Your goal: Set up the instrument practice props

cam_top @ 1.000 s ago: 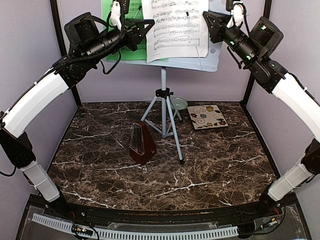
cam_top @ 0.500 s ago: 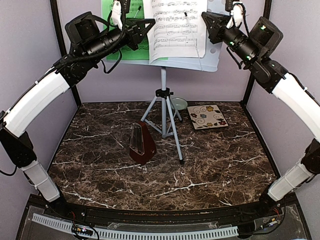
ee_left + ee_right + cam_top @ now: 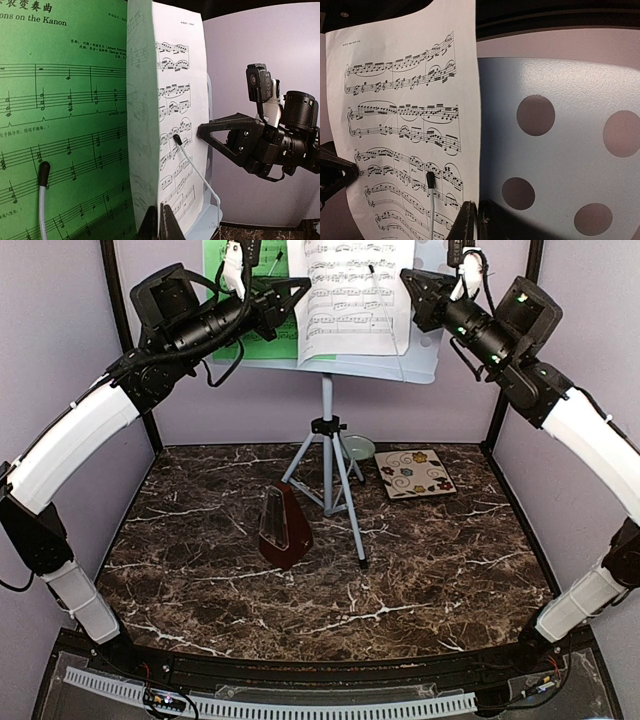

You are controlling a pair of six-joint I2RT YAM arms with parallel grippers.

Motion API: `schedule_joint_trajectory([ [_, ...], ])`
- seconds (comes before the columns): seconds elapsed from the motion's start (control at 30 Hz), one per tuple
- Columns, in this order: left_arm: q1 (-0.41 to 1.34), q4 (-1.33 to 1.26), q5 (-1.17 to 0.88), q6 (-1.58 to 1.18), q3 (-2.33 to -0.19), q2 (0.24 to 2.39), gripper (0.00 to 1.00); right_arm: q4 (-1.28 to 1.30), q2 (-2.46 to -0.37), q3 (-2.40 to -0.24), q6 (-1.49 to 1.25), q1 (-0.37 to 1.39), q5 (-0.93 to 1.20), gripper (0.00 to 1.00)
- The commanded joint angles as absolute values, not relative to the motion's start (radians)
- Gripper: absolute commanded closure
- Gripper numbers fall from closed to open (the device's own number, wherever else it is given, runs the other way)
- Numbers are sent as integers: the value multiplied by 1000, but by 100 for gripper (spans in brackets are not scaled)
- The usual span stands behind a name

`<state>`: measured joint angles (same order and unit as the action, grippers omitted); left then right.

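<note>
The white hole-punched music-stand desk [image 3: 425,352] stands on pale tripod legs [image 3: 330,475] at the back. A green music sheet [image 3: 216,265] rests on its left half. A white music sheet [image 3: 350,290] stands in the middle, with a wire retainer [image 3: 192,167] across it. My left gripper [image 3: 298,287] is shut on the white sheet's left edge [image 3: 145,150]. My right gripper [image 3: 407,282] is shut on its right edge [image 3: 405,100], in front of the desk [image 3: 570,160]. The dark red-brown metronome [image 3: 284,530] stands on the table, left of the legs.
A small pale-green bowl [image 3: 358,448] sits behind the tripod. A flower-patterned tile [image 3: 415,473] lies to its right. Grey walls close in the back and both sides of the marble table [image 3: 420,570].
The white sheet has shifted only slightly on the desk. My right gripper has moved slightly left with it. The left gripper has barely moved.
</note>
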<state>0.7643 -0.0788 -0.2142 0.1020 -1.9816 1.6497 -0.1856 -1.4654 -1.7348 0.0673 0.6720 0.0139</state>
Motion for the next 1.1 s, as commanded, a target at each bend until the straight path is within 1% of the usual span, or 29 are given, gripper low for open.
schedule_joint_trajectory([
  [0.0,764,-93,-227,114,-2013,1649,96,-202,-1462,-1731,46,664,34,95],
  [0.03,764,-92,-229,114,-2014,1650,96,-197,-1464,-1736,46,664,33,99],
  [0.07,764,-91,-233,114,-2015,1651,96,-189,-1462,-1741,45,665,24,100],
  [0.47,764,-71,-249,99,-2038,1675,95,-177,-1401,-1698,74,661,-101,100],
  [1.07,765,-57,-268,77,-2057,1714,96,-170,-1330,-1598,86,640,-154,100],
])
